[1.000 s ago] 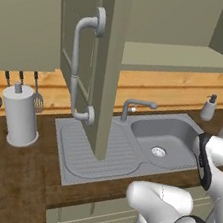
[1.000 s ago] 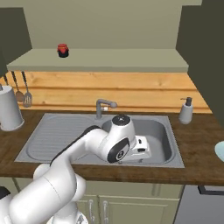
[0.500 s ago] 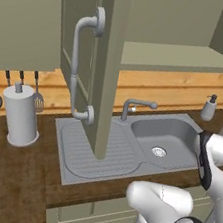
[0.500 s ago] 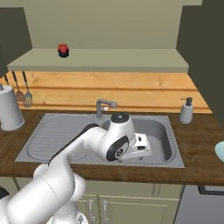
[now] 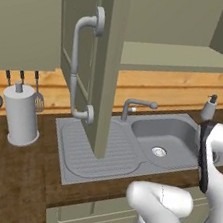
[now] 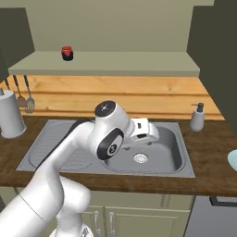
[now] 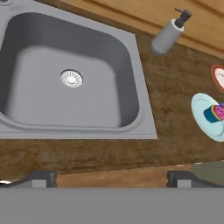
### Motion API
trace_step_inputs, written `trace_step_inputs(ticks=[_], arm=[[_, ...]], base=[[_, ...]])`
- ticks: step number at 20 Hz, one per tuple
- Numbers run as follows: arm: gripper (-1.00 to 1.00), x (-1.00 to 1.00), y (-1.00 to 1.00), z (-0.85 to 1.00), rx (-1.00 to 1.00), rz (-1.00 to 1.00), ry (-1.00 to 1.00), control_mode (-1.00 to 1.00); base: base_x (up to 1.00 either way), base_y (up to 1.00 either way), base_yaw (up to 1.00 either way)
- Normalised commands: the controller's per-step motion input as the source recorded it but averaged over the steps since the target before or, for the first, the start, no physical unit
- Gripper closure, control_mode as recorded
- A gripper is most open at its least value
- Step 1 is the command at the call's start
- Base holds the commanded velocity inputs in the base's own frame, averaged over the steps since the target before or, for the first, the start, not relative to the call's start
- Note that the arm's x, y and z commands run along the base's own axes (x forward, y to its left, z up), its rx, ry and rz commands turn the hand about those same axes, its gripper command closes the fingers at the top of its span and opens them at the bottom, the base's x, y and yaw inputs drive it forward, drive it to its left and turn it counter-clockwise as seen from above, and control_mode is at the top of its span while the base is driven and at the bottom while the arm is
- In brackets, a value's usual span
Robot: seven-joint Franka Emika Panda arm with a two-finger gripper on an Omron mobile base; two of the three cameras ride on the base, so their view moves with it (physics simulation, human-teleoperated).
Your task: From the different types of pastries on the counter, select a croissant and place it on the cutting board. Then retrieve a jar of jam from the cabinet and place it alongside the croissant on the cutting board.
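Jam jar [image 6: 67, 53] sits on the open cabinet [image 5: 106, 67] shelf above-left of my spread, empty gripper [image 7: 111, 177]; fetching remains.

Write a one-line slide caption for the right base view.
Open cabinet shelf holds the jam jar; the arm hangs over the sink.

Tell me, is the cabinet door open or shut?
Open. The cabinet door swings out over the sink, exposing the shelf with the jar of jam.
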Motion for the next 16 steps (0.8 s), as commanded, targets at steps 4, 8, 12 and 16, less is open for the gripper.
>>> trace_step_inputs(ticks=[4, 8, 12, 16], arm=[[-1.00, 0.07, 0.08, 0.07, 0.09, -0.03, 0.03, -1.00], [-1.00, 0.00, 0.23, 0.97, 0.23, -0.08, -0.08, -1.00], [-1.00, 0.10, 0.35, 1.00, 0.14, -0.10, -0.17, -1.00], [-1.00, 0.00, 0.50, 1.00, 0.01, -0.05, -0.27, -1.00]], base=[[0.00, 0.00, 0.00], [0.00, 0.00, 0.00], [0.00, 0.00, 0.00], [0.00, 0.00, 0.00]])
